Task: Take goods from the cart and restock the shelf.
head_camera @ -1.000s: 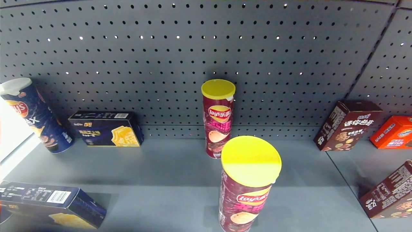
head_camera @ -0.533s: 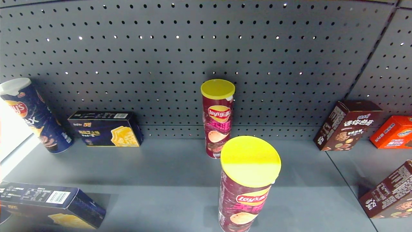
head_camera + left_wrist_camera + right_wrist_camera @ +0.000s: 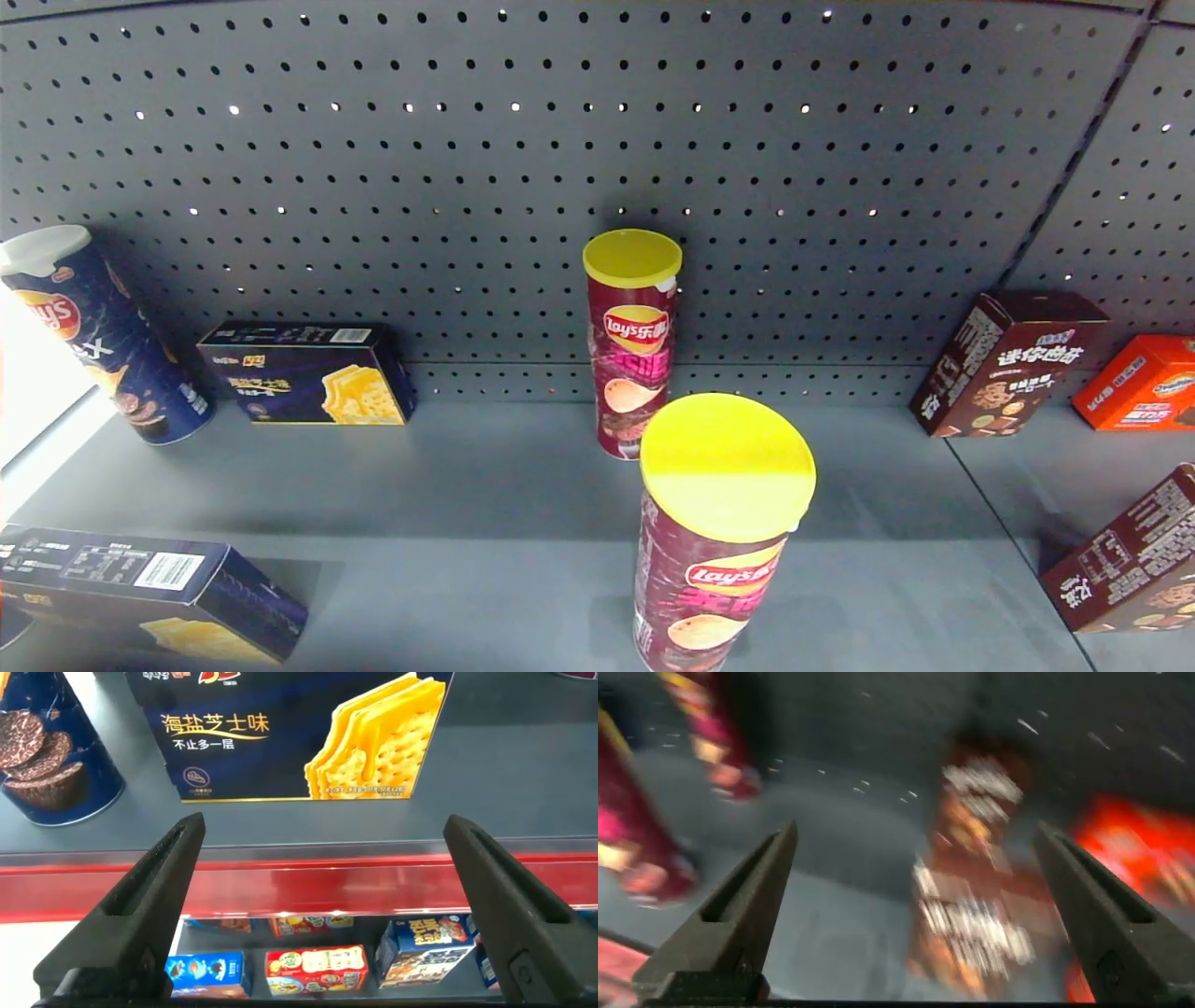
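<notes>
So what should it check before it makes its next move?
1. Left fingers open, holding nothing: ok.
2. Right fingers open, holding nothing: ok.
3. Near red can and far red can standing upright: ok.
4. Bare shelf space to the left of the cans: ok.
5. Right fingers clear of the brown box: cannot tell, the view is blurred.

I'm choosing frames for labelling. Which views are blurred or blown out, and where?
Head view: sharp, but blown out white at the left edge beside the blue can, with light glinting through the pegboard holes. Left wrist view: sharp, cracker box legible. Right wrist view: motion blur smears the brown box and cans; the right gripper itself is crisp.
</notes>
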